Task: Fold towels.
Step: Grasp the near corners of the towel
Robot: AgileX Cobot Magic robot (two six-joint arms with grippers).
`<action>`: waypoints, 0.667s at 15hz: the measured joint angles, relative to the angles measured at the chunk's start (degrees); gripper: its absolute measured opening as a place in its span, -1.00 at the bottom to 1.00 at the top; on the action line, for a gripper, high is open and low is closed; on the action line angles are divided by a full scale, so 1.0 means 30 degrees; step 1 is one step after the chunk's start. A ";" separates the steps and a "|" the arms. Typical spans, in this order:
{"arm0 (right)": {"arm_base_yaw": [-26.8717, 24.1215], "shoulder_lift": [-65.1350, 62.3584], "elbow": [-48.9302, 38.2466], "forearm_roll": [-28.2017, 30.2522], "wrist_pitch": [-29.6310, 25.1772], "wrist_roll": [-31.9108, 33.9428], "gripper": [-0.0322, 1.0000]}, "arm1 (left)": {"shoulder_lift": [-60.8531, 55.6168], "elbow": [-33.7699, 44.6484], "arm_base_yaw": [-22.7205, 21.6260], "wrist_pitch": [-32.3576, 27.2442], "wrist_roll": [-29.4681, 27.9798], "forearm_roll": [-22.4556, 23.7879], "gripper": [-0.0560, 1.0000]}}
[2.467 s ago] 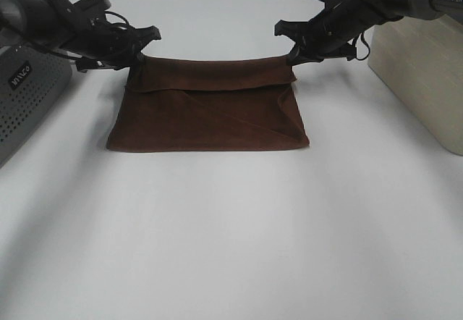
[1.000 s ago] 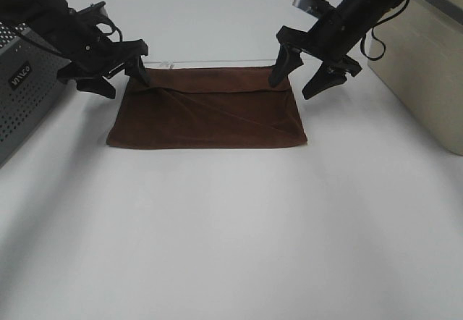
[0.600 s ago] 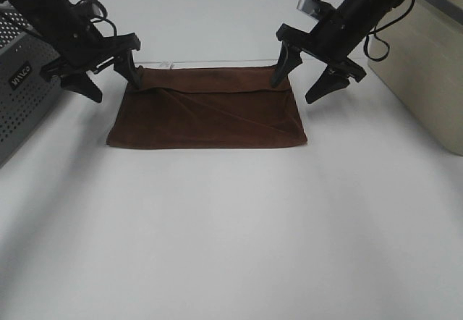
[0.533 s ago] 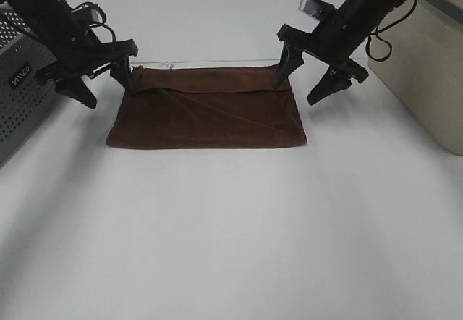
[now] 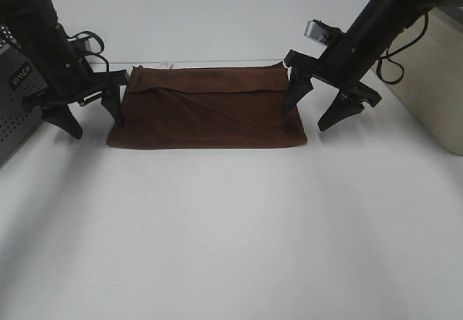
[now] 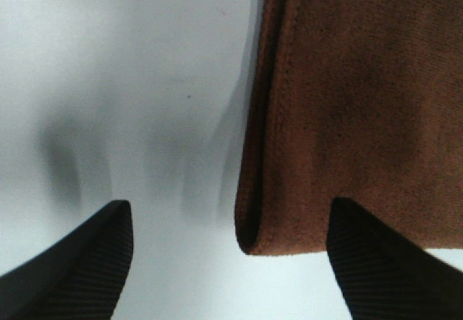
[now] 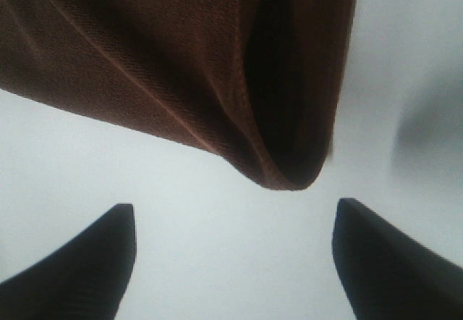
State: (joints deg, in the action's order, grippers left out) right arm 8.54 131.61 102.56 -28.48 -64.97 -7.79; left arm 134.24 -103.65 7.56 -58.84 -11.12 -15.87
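The dark reddish-brown towel (image 5: pixel 210 110) lies folded flat on the white table, with a narrow flap turned over along its far edge. A small white tag (image 5: pixel 166 64) peeks out at the far left. My left gripper (image 5: pixel 92 117) stands open just off the towel's left side, fingertips pointing down. In the left wrist view the towel's (image 6: pixel 347 103) near left corner sits between the open gripper's (image 6: pixel 231 269) fingers. My right gripper (image 5: pixel 309 114) is open over the towel's near right corner. The right wrist view shows that towel (image 7: pixel 181 59) corner ahead of the empty gripper (image 7: pixel 231 262).
A grey perforated box (image 5: pixel 14 95) stands at the left edge behind the left arm. A beige box (image 5: pixel 434 74) stands at the right edge beside the right arm. White tabletop (image 5: pixel 231 233) stretches in front of the towel.
Both grippers let go of the far edge and stand open. They have moved from the far corners toward the near corners along the towel's short sides. The towel lies still.
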 joint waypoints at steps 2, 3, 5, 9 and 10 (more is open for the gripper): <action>0.0000 0.0000 0.0000 0.0000 0.0497 -0.0191 0.44 | 0.0000 0.0516 0.0019 0.1585 0.0210 -0.0688 0.45; 0.0000 0.0019 0.0000 -0.0019 0.0726 -0.0248 0.44 | -0.0019 0.0516 0.0076 0.2024 0.0401 -0.0802 0.45; 0.0000 0.0210 0.0000 -0.0267 0.1050 -0.0401 0.44 | -0.0019 0.0516 0.0210 0.2540 0.0516 -0.0898 0.45; 0.0000 0.1184 0.0000 -0.0649 0.1853 -0.0974 0.44 | -0.0019 0.0516 0.0306 0.3132 0.0592 -0.0936 0.45; 0.0000 0.1356 0.0000 -0.0726 0.2196 -0.1089 0.44 | 0.0019 0.0516 0.0306 0.3189 0.0592 -0.1165 0.45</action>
State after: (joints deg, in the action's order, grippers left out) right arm 8.54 135.68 102.56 -30.65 -58.38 -11.06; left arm 134.30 -102.10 8.48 -49.27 -9.34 -19.37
